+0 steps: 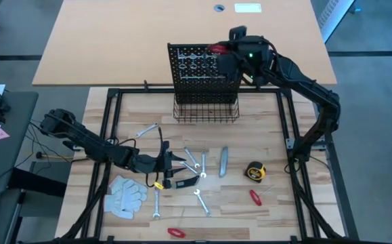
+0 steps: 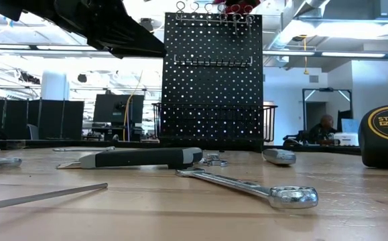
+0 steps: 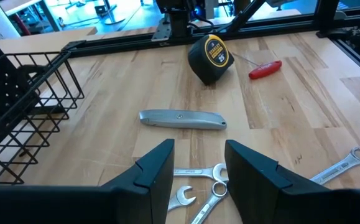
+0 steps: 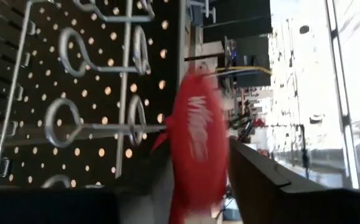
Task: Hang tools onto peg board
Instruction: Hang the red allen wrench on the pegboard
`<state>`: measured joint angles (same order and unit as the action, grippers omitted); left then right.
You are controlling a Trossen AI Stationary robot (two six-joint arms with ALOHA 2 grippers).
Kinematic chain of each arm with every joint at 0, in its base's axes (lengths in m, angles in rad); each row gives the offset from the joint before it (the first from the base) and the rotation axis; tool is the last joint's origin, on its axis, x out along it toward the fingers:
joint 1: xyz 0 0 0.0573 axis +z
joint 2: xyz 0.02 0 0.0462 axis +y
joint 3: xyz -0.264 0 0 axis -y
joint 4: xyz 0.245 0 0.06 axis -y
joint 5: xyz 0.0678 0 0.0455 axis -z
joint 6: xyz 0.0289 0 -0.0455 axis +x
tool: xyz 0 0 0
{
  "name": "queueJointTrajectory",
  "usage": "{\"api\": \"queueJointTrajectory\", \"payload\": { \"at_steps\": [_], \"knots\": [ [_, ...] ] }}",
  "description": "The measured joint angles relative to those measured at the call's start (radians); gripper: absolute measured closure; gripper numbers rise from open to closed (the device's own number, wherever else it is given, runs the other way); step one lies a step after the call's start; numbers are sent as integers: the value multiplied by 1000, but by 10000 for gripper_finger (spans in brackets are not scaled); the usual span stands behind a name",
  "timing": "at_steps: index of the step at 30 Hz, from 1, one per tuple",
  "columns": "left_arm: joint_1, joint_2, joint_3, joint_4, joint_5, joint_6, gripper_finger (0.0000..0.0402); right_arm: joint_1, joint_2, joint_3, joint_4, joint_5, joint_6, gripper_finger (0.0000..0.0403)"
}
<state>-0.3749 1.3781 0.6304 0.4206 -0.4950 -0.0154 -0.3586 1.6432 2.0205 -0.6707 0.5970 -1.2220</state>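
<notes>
Now your right tool [image 1: 221,55] is sitting at the peg board's [image 1: 197,68] top edge, its grip on the red-handled driver [image 4: 195,146] unclear; your left tool [image 3: 198,171] is hovering open over the wrenches [image 3: 198,186] mid-worktop.

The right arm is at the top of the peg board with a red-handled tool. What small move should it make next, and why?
Probably open the jaws fully and back away. The right gripper is at the top edge of the peg board, and the red-handled tool sits against the ring hooks between its jaws. Whether it hangs securely cannot be told. The left gripper hovers open over the wrenches.
</notes>
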Motion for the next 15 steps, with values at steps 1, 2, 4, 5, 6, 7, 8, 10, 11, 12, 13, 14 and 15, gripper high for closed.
{"api": "queueJointTrajectory", "payload": {
  "at_steps": [1,2,4,5,6,7,8,10,11,12,13,14,15],
  "knots": [
    [0,0,0,0,0,0,263,3,0,0,3,0,-8,233],
    [0,0,0,0,0,0,263,8,0,0,7,0,-14,223],
    [0,0,0,0,0,0,263,18,0,0,19,0,-17,208],
    [0,0,0,0,0,0,263,23,0,0,24,0,-19,202],
    [0,0,0,0,0,0,263,28,0,0,31,0,-21,198],
    [0,0,0,0,0,0,263,33,0,0,35,1,-28,195],
    [0,0,0,0,0,0,263,38,0,0,35,5,-35,194],
    [0,0,0,-1,0,0,263,50,0,0,45,20,-44,194],
    [0,0,0,-3,0,0,263,57,0,0,54,32,-45,195],
    [0,0,0,-3,0,0,263,64,0,0,62,47,-46,197],
    [0,0,0,-3,0,0,263,73,0,0,65,64,-46,199],
    [0,0,0,-3,0,0,263,81,-3,0,68,88,-47,201],
    [0,0,0,-3,0,0,263,92,-4,0,74,117,-47,204]
  ]
}}
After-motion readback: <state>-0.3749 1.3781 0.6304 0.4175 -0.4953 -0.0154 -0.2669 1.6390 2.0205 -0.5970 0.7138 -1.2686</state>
